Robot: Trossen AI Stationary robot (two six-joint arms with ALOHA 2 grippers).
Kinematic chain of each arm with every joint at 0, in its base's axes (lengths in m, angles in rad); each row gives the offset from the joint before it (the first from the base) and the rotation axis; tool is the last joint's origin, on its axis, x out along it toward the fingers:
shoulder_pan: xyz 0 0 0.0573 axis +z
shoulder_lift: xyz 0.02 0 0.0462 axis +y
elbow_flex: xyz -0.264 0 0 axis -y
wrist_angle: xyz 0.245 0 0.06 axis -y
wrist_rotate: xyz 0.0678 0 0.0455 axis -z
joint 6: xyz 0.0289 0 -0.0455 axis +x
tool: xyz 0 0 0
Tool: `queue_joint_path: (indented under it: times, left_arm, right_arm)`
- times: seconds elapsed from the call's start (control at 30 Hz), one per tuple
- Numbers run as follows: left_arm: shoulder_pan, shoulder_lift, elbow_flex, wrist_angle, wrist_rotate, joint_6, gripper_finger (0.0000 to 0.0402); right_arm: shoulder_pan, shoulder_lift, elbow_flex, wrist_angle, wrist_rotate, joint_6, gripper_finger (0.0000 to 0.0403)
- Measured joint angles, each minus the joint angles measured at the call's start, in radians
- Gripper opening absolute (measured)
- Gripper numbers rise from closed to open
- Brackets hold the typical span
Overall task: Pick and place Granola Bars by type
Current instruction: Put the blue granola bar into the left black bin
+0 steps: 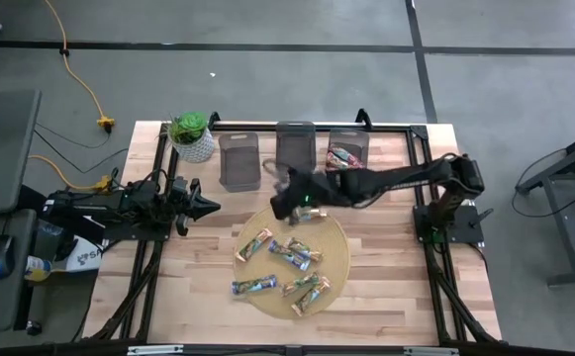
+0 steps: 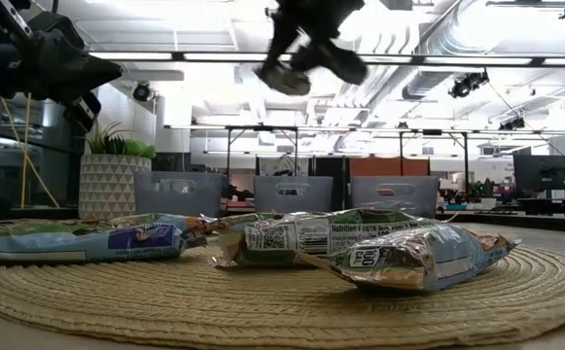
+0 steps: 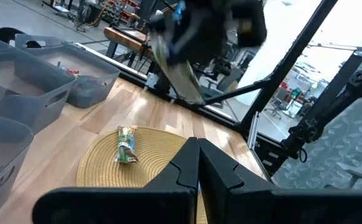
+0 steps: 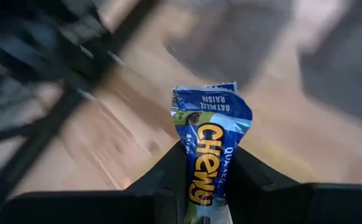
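**Right arm carrying a blue bar above the mat**

Bench [image 1: 386, 297]: light wood, black frame along its edges.

Right arm reaches from the right edge toward the middle. Right gripper [image 1: 292, 193] hangs in the air over the far rim of the mat, just in front of the bins. Fingers [image 4: 168, 171] pinched on a blue bar [image 4: 210, 152]; the wrapper sticks out past the fingertips.

Left arm sits at the left edge. Left gripper [image 1: 206, 206] points toward the mat, fingers [image 3: 187, 165] pressed together, nothing held.

Mat [image 1: 336, 229]: round, woven straw, middle of the bench, a bit toward the near edge.

Three grey bins in a row along the far edge: left bin [image 1: 238, 161], middle bin [image 1: 295, 146], right bin [image 1: 346, 150]. Right bin holds red-wrapped bars [image 1: 344, 156]. The other two look empty.

Plant [image 1: 190, 134]: white patterned pot, far left corner.

Bars on the mat [image 1: 292, 254]: about six, lying flat, scattered, mostly over its near half.
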Motion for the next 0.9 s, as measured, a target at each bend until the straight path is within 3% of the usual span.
queue_joint_path:
  times: [0.2, 0.37, 0.67, 0.9]
  left_arm:
    - [0.0, 0.0, 0.0, 0.0, 0.0, 0.0, 0.0001]
    - [0.0, 0.0, 0.0, 0.0, 0.0, 0.0, 0.0001]
    - [0.0, 0.0, 0.0, 0.0, 0.0, 0.0, 0.0001]
    - [0.0, 0.0, 0.0, 0.0, 0.0, 0.0, 0.0001]
  right_arm:
    - [-0.116, -0.007, 0.001, 0.279, -0.135, -0.231, 0.007]
    - [-0.207, -0.007, 0.001, 0.41, -0.215, -0.335, 0.0071]
    - [-0.307, -0.007, 0.006, 0.604, -0.267, -0.486, 0.0071]
    - [-0.332, 0.077, 0.21, 0.591, -0.306, -0.622, 0.0071]
